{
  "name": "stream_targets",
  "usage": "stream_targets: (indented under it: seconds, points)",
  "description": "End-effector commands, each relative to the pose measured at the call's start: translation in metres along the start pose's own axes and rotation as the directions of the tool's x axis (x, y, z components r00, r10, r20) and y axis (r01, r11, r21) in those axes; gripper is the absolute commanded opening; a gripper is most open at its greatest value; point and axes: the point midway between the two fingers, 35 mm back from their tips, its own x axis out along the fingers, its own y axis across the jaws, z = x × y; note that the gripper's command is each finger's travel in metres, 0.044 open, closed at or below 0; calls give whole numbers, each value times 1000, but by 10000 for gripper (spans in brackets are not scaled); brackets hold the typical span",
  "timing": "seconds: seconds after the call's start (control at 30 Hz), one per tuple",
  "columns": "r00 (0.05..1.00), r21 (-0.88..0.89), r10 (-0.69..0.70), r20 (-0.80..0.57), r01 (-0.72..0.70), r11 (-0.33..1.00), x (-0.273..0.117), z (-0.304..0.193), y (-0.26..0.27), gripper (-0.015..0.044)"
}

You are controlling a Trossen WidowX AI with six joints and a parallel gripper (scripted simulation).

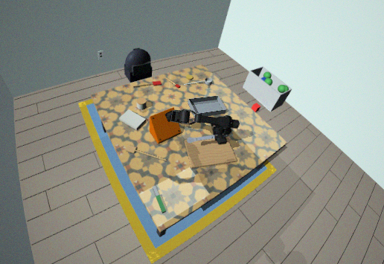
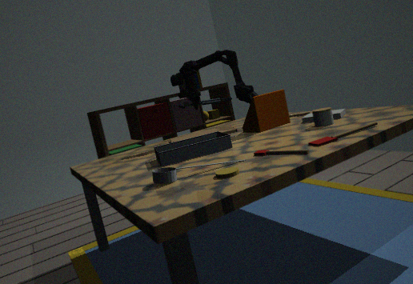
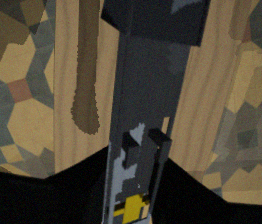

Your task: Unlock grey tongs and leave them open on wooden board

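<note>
The gripper [image 1: 220, 139] [image 2: 196, 104] [image 3: 134, 151] is closed on the grey tongs [image 1: 201, 139] [image 2: 214, 102] [image 3: 149, 90], holding them roughly level above the wooden board [image 1: 211, 153] [image 3: 69, 100], presumably for laying down (whether they are unlocked, it cannot be told); beyond, the roasting tin [image 1: 208, 105] [image 2: 194, 152] sits apart, relieved of its load

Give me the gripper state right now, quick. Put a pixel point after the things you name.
Gripper [image 1: 215, 137] [image 2: 196, 103]: jaws closed on the grey tongs [image 1: 197, 139] [image 2: 216, 101] [image 3: 151, 82], held up above the table.
</note>
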Motion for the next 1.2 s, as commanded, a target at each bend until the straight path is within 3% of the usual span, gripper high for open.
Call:
stream_targets:
  seconds: [0.0,1.17]
  points:
    - [1000,5,-5,1,5,1000,2,1,-1,-150]
    - [1000,8,1,-2,-1,1000,58,8,1,-150]
